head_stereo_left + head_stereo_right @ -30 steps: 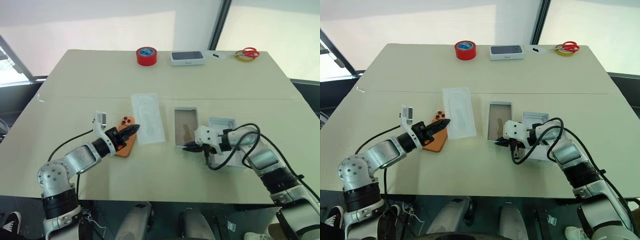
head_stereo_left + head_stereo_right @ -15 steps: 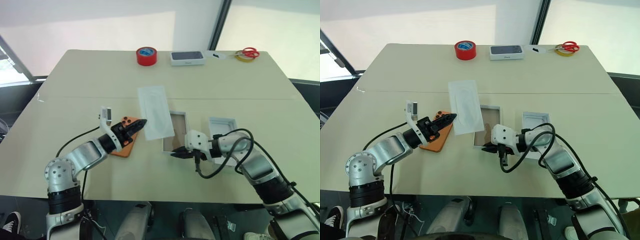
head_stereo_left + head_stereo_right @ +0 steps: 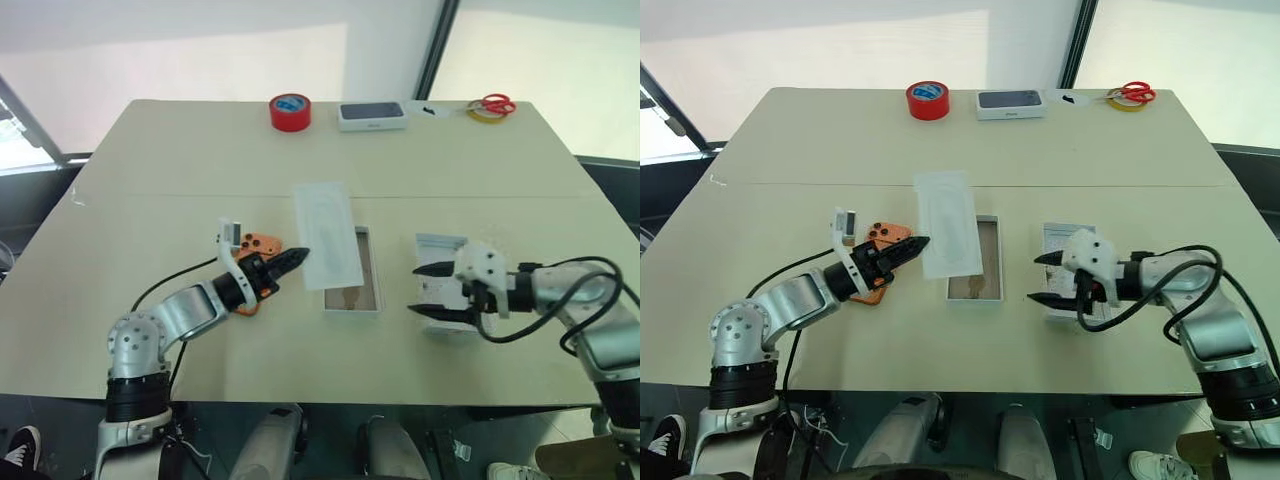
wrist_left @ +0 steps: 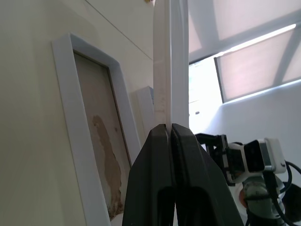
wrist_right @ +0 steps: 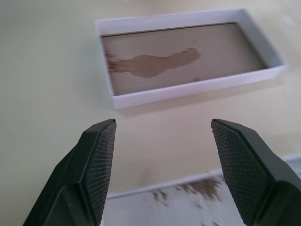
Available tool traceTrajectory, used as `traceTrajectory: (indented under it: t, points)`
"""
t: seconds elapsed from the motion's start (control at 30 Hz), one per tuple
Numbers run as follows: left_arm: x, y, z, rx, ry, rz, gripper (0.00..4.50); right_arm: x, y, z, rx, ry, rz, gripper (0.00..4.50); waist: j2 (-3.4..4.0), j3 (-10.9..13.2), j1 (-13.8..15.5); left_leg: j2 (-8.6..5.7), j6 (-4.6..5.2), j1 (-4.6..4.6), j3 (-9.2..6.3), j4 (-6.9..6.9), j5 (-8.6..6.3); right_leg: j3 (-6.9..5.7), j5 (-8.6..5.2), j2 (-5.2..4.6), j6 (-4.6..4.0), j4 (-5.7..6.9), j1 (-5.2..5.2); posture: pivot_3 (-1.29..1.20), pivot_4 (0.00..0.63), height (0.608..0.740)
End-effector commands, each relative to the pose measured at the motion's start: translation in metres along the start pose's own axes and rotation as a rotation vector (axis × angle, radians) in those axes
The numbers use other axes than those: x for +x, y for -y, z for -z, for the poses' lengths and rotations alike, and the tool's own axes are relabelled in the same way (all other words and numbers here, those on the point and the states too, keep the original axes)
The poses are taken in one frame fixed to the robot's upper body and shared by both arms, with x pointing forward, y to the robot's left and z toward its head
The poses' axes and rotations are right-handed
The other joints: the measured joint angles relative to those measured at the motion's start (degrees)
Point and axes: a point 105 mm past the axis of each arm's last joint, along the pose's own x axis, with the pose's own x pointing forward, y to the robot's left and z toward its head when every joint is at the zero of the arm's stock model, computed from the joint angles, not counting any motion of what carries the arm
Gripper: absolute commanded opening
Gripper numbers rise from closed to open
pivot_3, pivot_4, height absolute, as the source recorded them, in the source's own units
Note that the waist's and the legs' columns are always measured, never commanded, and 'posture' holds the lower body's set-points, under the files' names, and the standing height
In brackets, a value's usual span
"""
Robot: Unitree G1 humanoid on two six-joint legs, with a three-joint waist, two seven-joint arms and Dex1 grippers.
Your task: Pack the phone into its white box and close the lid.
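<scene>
The phone [image 3: 257, 247] is lying flat on the table [image 3: 150, 170], left of the middle and toward the near edge, with its camera lenses facing up and its near end hidden behind the left arm. The left hand [image 3: 296, 259] is reaching over it, its fingers pressed together on the left edge of a flat white insert [image 3: 328, 234]; the left wrist view is showing that thin white sheet edge-on, pinched between the two black fingers [image 4: 155, 155]. The insert is hanging over the left side of the white box [image 3: 353, 277], which is sitting open near the middle of the table, its tan floor bare and blotched with a darker stain. Right of the box, the right hand [image 3: 428, 290] is hovering with its fingers spread wide apart and holding nothing, over the near end of the lid [image 3: 443, 285], which is lying open side up. Along the far edge of the table a red tape roll [image 3: 290, 111], a closed dark-topped box [image 3: 372, 115] and red-handled scissors [image 3: 489, 106] are sitting in a row.
</scene>
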Motion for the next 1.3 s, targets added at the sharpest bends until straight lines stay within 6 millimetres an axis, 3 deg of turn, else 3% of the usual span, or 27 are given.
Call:
traceTrajectory:
  t: [0.03, 0.53, 0.63, 0.73, 1.0, 1.07, 1.17, 1.3]
  points:
    - [0.009, 0.002, 0.001, 0.023, -0.023, 0.02, 0.0, -0.005, 0.011, -0.009, -0.048, 0.03, 0.057, 3.35, -0.01, 0.0, 0.1, 0.0, 0.0, -0.01, 0.0, 0.0, 0.0, 0.0, 0.0, 0.0, 0.0, 0.0, 0.0, 0.0, 0.15, 0.74]
    - [0.026, -0.009, 0.013, 0.065, -0.131, 0.005, 0.0, -0.006, 0.007, -0.001, -0.058, 0.023, 0.102, 3.35, -0.02, 0.0, 0.2, -0.02, 0.01, -0.11, 0.0, 0.01, 0.0, -0.02, 0.01, 0.0, 0.02, -0.11, -0.03, 0.0, 0.15, 0.74]
    - [0.027, -0.009, 0.014, 0.047, -0.146, 0.007, 0.91, -0.006, 0.006, 0.0, -0.056, 0.022, 0.106, 3.41, -0.02, 0.0, 0.2, -0.02, 0.01, -0.11, -0.01, 0.01, 0.01, -0.02, 0.02, 0.0, 0.03, -0.11, -0.03, 0.0, 0.15, 0.74]
    - [0.027, -0.005, 0.014, 0.049, -0.157, 0.02, 2.35, -0.005, 0.005, 0.0, -0.05, 0.027, 0.107, 3.41, -0.03, 0.0, 0.2, -0.02, 0.01, -0.11, -0.01, 0.02, 0.01, -0.02, 0.02, 0.0, 0.03, -0.11, -0.02, 0.0, 0.15, 0.74]
    - [0.012, 0.007, -0.003, 0.115, -0.088, 0.038, 2.35, 0.003, 0.011, -0.005, -0.058, 0.056, 0.125, 3.41, -0.05, 0.0, 0.0, -0.02, 0.01, -0.11, -0.01, 0.02, 0.01, -0.02, 0.02, 0.0, 0.03, -0.11, -0.03, 0.0, 0.15, 0.74]
    - [0.004, 0.012, -0.011, 0.24, -0.056, 0.031, 2.35, 0.01, 0.015, -0.015, -0.042, 0.104, 0.132, 3.41, -0.05, 0.0, -0.1, -0.01, 0.01, -0.11, -0.01, 0.01, 0.01, -0.02, 0.02, 0.01, 0.04, -0.1, -0.04, 0.0, 0.15, 0.74]
    - [-0.014, 0.013, -0.023, 0.67, -0.045, -0.036, 2.43, 0.024, 0.016, -0.031, -0.087, 0.146, 0.117, 2.14, -0.1, 0.1, -0.7, 0.03, -0.04, -0.11, 0.02, -0.05, 0.03, 0.01, 0.03, 0.04, 0.01, -0.1, -0.09, 0.0, 0.15, 0.74]
    - [-0.038, 0.004, -0.041, 0.866, 0.017, -0.053, 2.43, 0.053, 0.012, -0.04, -0.121, 0.166, 0.089, 0.04, -0.03, 0.1, -0.5, 0.05, -0.11, -0.08, 0.02, -0.2, 0.06, 0.0, 0.04, 0.05, -0.07, -0.21, -0.06, 0.0, 0.15, 0.74]
